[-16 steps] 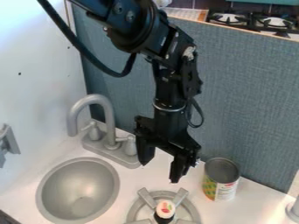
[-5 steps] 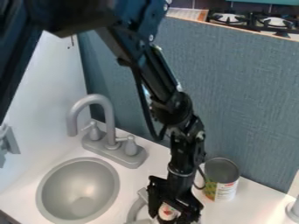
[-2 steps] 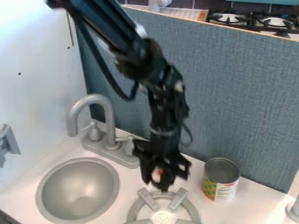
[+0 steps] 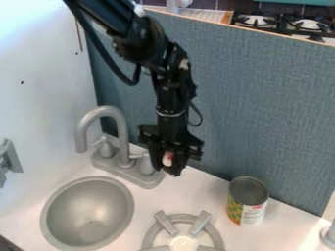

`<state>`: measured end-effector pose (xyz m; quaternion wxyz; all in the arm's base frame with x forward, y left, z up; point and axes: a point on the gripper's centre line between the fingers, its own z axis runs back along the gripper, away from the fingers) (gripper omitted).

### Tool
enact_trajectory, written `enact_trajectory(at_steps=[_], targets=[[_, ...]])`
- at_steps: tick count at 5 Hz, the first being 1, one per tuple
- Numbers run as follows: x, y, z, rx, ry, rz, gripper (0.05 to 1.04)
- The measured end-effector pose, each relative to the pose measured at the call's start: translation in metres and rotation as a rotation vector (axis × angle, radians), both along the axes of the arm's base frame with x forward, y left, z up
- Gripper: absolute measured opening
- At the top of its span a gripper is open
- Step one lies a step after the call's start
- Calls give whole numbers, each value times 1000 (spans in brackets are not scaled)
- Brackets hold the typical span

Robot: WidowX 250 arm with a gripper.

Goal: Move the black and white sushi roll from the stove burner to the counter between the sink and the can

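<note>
The hand (image 4: 165,169) is closed on a sushi roll, gripping it from both sides. It is held above the counter (image 4: 212,198), and in the view it stands between the faucet (image 4: 122,142) and the can (image 4: 249,200). The sushi roll's visible part is white with a red mark; the rest is hidden by the hand. The can is upright on the counter, near the foot of a blue-grey panel (image 4: 255,98). Its label carries a yellow-green pattern on one side and a white area with red and fine dark print on the other. The burner (image 4: 184,243) lies on the near part of the counter, lower in the view than the hand. The round grey sink (image 4: 87,213) is set in the counter beside it, with the faucet behind. A stove (image 4: 284,23) with two burners shows beyond the panel.
</note>
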<state>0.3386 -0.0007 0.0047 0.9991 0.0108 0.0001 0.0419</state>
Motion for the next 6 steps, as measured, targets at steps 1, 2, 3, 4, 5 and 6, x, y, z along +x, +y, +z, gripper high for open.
enact_trajectory(at_steps=[1,2,3,4,5,6], targets=[[6,10,-33,21,84,10,499],[8,16,-59,45,111,-1,499],[7,21,-83,68,146,-8,500],[16,19,-97,42,149,-59,500],[26,23,-101,38,141,-64,499],[31,21,-104,16,135,-66,500]])
